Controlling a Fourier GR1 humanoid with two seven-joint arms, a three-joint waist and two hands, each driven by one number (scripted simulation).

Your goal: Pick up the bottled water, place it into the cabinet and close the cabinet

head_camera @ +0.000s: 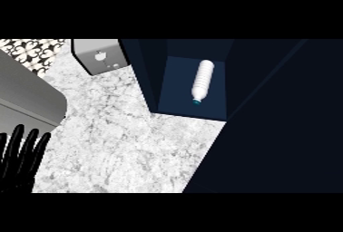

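While bottled water [202,80] lies inside the cabinet [268,136], left hand [20,156] rests open.

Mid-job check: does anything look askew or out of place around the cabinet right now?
The bottled water lies on its side inside the cabinet, cap toward the front, not upright. The cabinet is not shut. The left hand rests open at the lower left.

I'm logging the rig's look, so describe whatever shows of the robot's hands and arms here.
Only the left hand shows, at the view's lower left edge: plain black all over, with long, slim fingers that narrow to rounded tips. No markings, cables or sleeve can be seen on it, and no grey forearm is in view. The right hand does not show at all.
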